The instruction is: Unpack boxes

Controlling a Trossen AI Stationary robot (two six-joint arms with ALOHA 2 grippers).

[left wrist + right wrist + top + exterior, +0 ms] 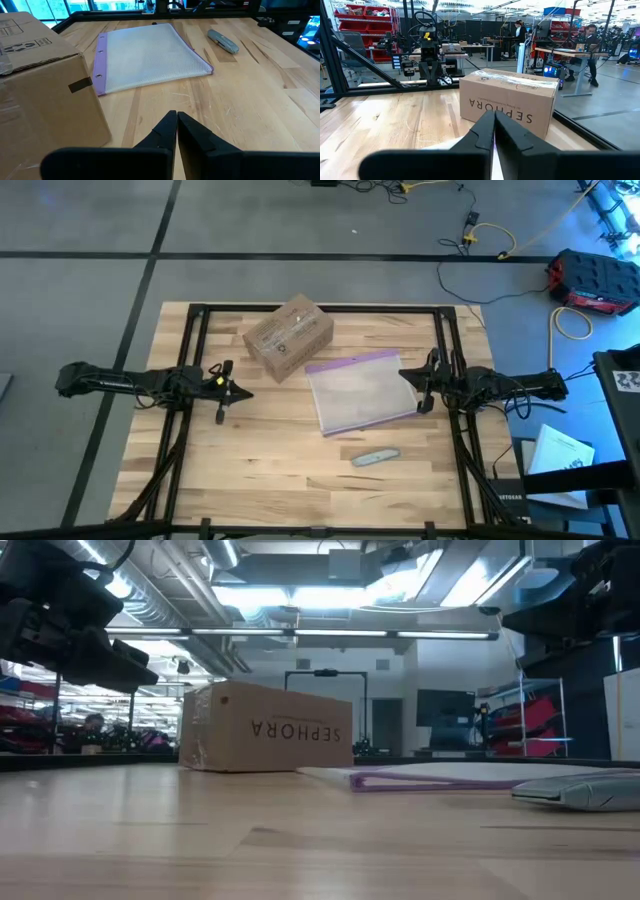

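A brown cardboard box (288, 336) with black "SEPHORA" lettering (501, 110) and clear tape over its top stands upside down on the far middle of the wooden table (270, 460). It also shows in the low view (265, 728) and at the edge of the left wrist view (42, 80). My left gripper (244, 392) hovers shut at the table's left, pointing at the middle (177, 120). My right gripper (405, 374) hovers shut at the table's right, pointing level toward the box (494, 120).
A clear plastic bag with a purple zip edge (362, 390) lies flat right of the box, just before my right gripper. A small grey knife-like tool (376, 457) lies nearer the front edge. A black frame (320, 308) borders the table. People work at desks in the room behind (590, 35).
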